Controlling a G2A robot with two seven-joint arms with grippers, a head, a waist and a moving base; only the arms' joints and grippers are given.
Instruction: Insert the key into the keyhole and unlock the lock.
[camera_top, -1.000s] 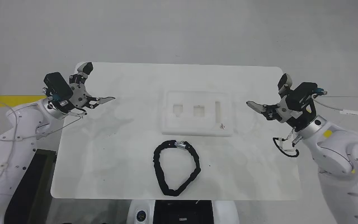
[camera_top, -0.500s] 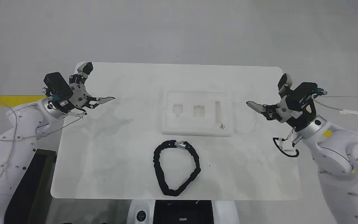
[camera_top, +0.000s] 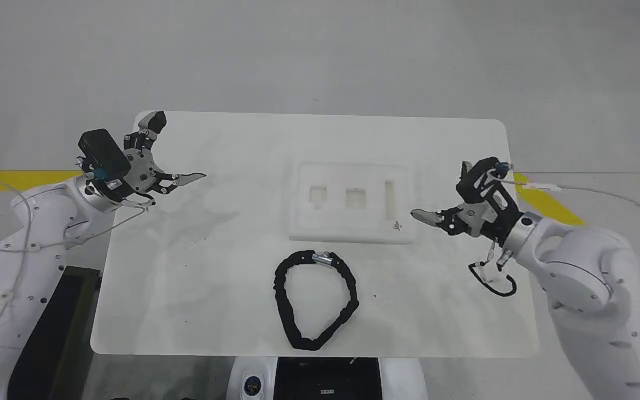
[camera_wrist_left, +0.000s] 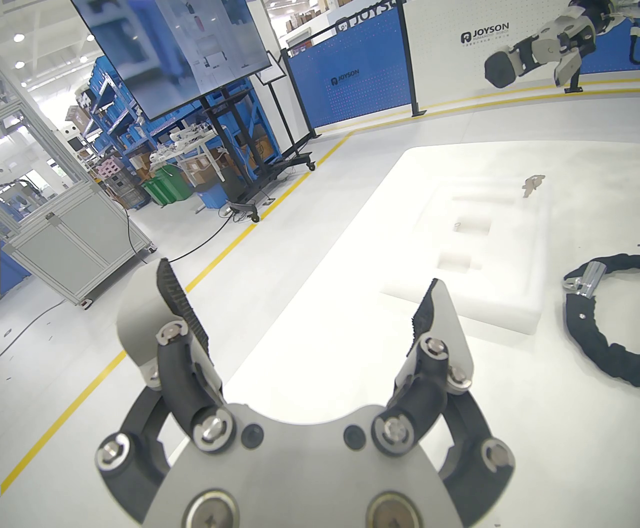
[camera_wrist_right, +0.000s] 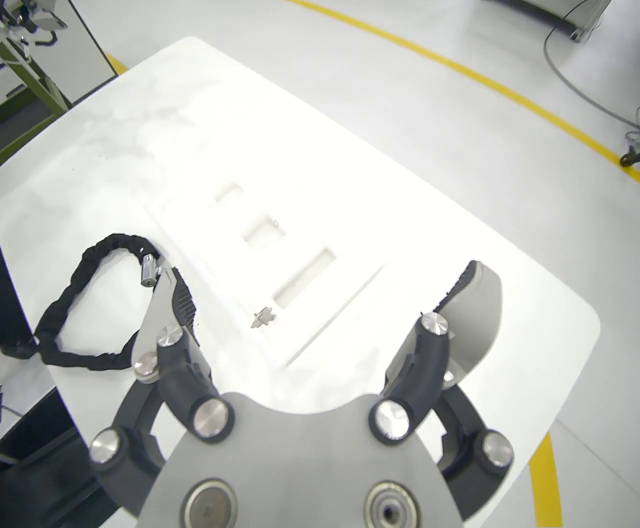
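Both of our grippers are spread wide and hold nothing. Our right gripper (camera_top: 432, 216) hovers over the right part of the white rectangular table (camera_top: 200, 280). Its fingertips are turned toward the small silver metal key (camera_top: 397, 224), which lies on the near right corner of the white foam tray (camera_top: 300, 225).

The key is near those fingertips, just inward of them toward the table's middle. In the right wrist view it shows ahead of the gripper, between the two spread fingers. We judge its long axis to run slantwise across the tray's corner, but it is too small for us to tell which end is the blade.

Our left gripper (camera_top: 175, 155) hangs at the table's far left edge, well apart from the key, so the right arm is plainly nearer.

Our black fabric-sleeved chain lock (camera_top: 316, 298) lies looped on the table just in front of the tray. Its silver cylinder end (camera_top: 322, 259) sits at the loop's top, beside the tray's near edge.
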